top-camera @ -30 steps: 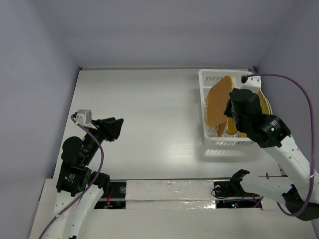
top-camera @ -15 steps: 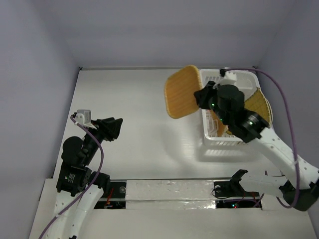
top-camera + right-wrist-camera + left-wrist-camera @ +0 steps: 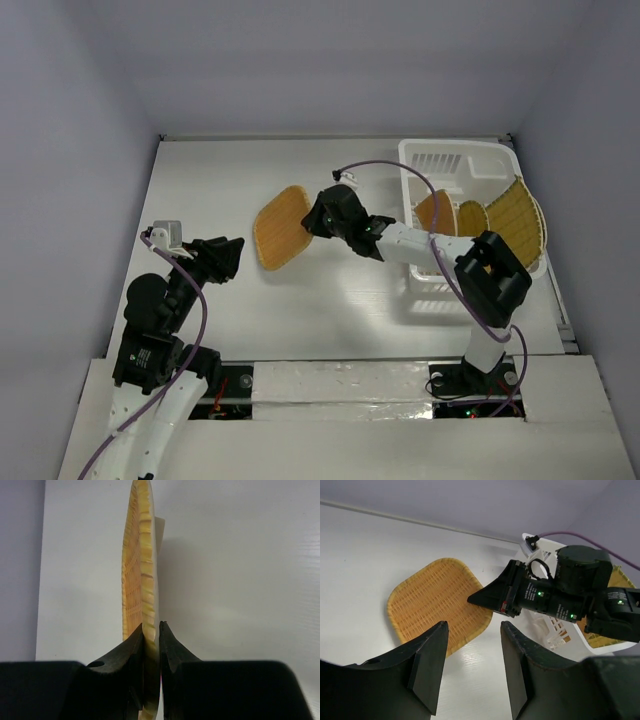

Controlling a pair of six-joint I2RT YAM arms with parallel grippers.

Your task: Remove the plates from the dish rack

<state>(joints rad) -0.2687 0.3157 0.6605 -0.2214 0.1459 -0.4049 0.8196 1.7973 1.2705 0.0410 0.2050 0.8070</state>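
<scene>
Tabletop (image 3: 230, 180), white, is recorded as the widest item, with both arms bolted at its near edge. Dish rack (image 3: 455, 160), white slotted plastic, is placed at the far right corner. Fan-shaped wicker plate (image 3: 515, 212) is leant inside the rack against its right wall. Rounded square wicker plate (image 3: 280, 228) is held by one edge over the middle of the table, well apart from the rack and tilted low; whether its far edge touches the surface cannot be told. A second ago this plate was standing among the tines and half a second ago it was raised upright beside the rack, so one plate is judged to be unloaded but not yet laid down. Smaller round plates (image 3: 437, 212), two as far as can be seen, are left upright in the rack, which makes three to be fetched. Right gripper (image 3: 310, 222) is clamped narrowly on the square plate's rim, one finger against each face. Left gripper (image 3: 228, 255) is kept partly open near the left side, with nothing held and no shift noted.
</scene>
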